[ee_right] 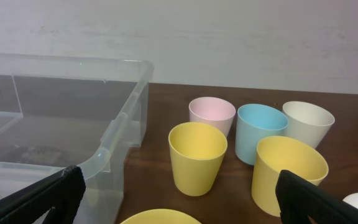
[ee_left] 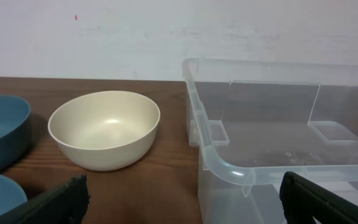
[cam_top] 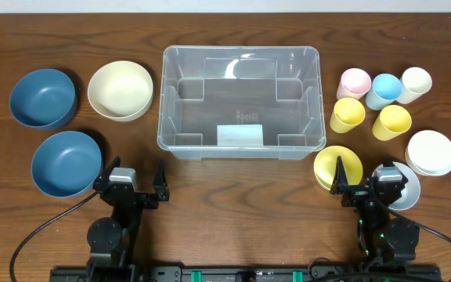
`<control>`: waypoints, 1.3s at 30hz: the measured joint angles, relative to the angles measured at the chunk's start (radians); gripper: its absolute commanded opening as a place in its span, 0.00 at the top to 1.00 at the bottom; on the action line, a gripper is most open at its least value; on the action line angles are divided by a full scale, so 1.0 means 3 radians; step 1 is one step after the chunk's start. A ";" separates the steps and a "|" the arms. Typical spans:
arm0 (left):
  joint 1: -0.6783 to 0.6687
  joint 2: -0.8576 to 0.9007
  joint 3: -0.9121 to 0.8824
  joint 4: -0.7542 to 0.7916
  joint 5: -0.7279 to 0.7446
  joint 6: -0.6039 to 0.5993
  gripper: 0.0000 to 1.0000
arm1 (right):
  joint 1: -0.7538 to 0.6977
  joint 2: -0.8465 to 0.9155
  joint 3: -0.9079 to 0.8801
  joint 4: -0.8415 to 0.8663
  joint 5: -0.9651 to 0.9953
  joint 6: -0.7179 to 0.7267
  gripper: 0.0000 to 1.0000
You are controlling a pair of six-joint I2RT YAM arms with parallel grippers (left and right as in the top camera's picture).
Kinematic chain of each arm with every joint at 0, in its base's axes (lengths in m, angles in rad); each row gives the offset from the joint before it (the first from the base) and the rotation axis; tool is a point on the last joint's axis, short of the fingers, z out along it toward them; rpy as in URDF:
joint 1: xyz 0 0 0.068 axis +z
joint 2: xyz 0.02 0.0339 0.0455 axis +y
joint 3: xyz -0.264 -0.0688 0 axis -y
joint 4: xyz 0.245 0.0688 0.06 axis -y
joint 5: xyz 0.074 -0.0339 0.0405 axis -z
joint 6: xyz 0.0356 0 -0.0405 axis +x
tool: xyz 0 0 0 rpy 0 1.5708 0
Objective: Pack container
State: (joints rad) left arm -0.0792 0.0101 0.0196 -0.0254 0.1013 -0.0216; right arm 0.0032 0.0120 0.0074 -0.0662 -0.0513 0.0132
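Observation:
The clear plastic container stands empty at the table's middle back; it also shows in the left wrist view and the right wrist view. Left of it are a cream bowl and two blue bowls. Right of it are a pink cup, a blue cup, a cream cup and two yellow cups. My left gripper is open and empty near the front edge. My right gripper is open and empty above a yellow plate.
A white bowl sits at the far right. A pale plate lies under the right arm. Black cables run from both grippers out to the front edge.

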 measured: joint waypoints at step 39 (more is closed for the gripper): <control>0.0000 0.0000 0.0000 0.0000 0.0000 0.0000 0.02 | 0.0000 0.0000 0.0010 -0.0018 -0.0168 0.0000 0.01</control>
State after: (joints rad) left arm -0.0792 0.0101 0.0196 -0.0254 0.1013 -0.0216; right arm 0.0032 0.0120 0.0105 -0.0715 -0.1017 0.0132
